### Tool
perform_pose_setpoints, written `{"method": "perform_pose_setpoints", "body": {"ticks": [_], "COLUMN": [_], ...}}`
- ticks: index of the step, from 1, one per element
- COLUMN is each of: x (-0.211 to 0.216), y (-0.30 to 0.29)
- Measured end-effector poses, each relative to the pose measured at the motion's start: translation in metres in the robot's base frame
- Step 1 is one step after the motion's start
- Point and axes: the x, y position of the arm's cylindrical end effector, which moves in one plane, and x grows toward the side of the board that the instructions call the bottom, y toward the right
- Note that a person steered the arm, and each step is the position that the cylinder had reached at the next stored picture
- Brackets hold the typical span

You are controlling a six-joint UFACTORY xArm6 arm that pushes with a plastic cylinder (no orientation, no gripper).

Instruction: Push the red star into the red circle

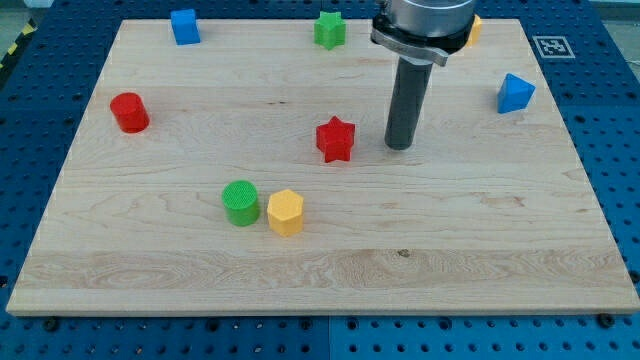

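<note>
The red star (336, 139) lies near the middle of the wooden board. The red circle (129, 112), a short red cylinder, stands at the view's left. My tip (400, 146) rests on the board just to the right of the red star, a small gap apart from it. The red circle is far to the left of the star, slightly nearer the view's top.
A green cylinder (240, 202) and a yellow hexagon (285, 212) sit side by side below and left of the star. A blue cube (184, 26), a green star (329, 29) and a partly hidden yellow block (472, 30) line the top edge. A blue triangular block (514, 93) is at the right.
</note>
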Motion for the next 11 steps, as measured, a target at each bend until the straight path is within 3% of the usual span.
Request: {"method": "perform_pose_setpoints", "body": {"ticks": [4, 8, 11], "x": [0.000, -0.040, -0.176], "y": [-0.143, -0.258, -0.158]}}
